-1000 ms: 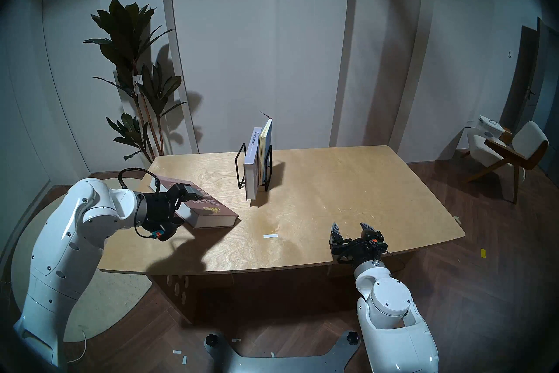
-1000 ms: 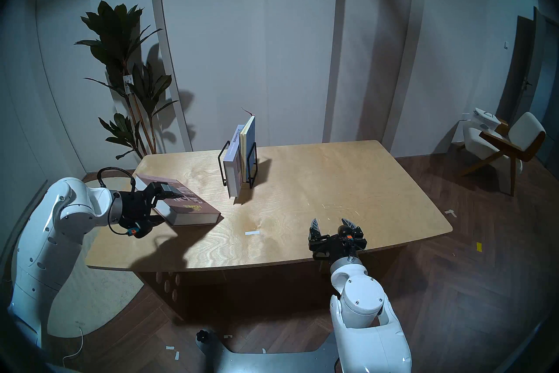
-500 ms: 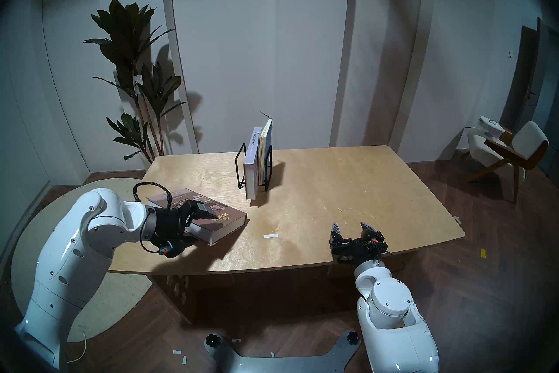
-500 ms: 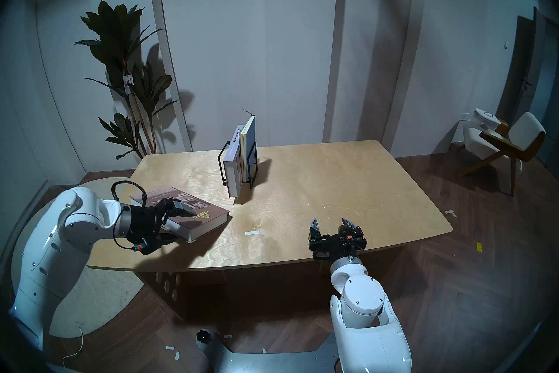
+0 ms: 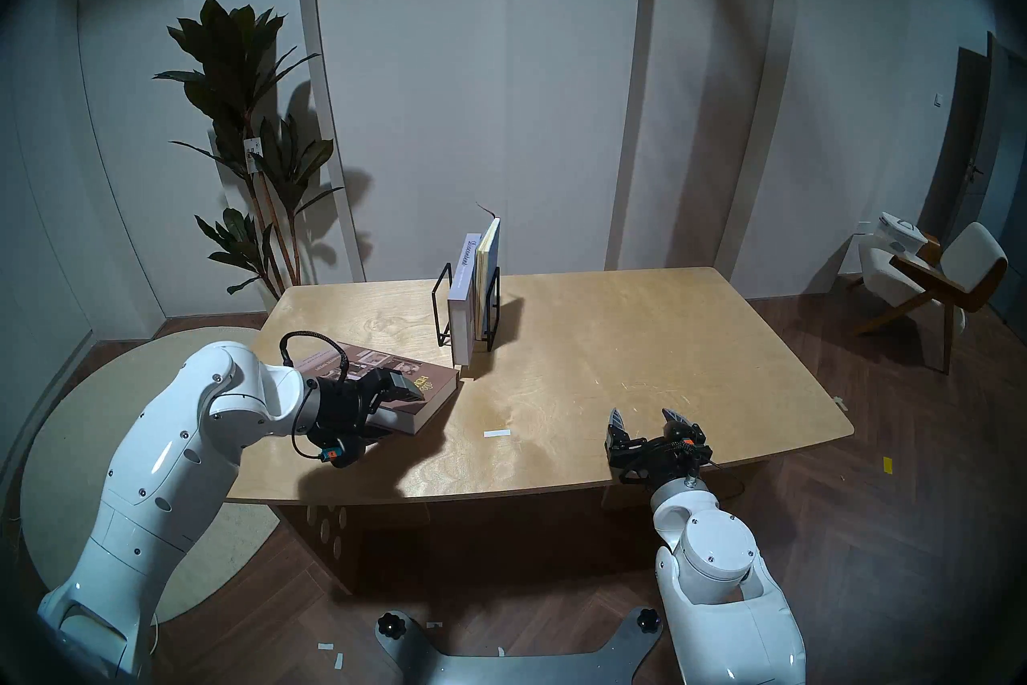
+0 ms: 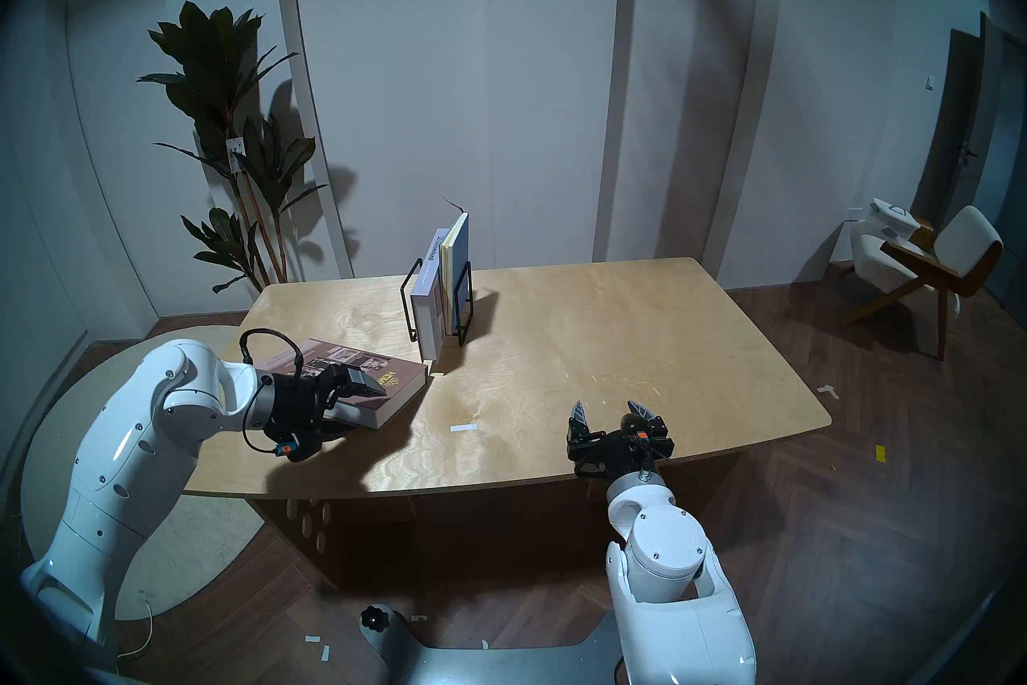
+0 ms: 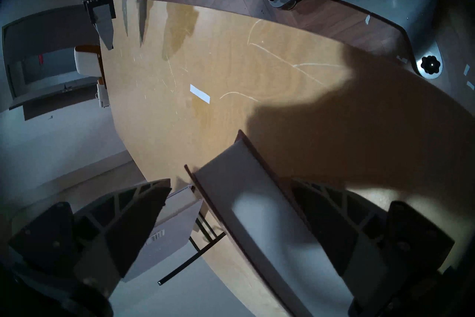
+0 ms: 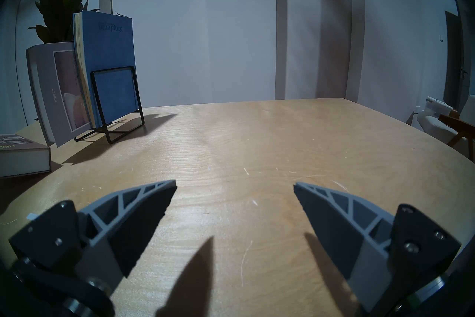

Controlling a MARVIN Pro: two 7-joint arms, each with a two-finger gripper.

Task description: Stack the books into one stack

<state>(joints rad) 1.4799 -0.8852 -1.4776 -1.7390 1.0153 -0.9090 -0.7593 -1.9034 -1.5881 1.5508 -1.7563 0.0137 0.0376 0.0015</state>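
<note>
Thick brown book (image 5: 422,392); photo-collage cover

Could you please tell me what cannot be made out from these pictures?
- Brown book: part of its near long side is hidden by the left gripper in the head view.
- Lavender-grey book: in the right wrist view, part of its cover is hidden by the blue book.
- Brown book's cover title is too small to read.

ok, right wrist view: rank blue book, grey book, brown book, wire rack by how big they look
1. blue book: largest face showing.
2. grey book: partly hidden behind the blue one; close second, unsure.
3. wire rack.
4. brown book: cut off by the frame edge and nearer the camera, so its rank is unreliable.
</note>
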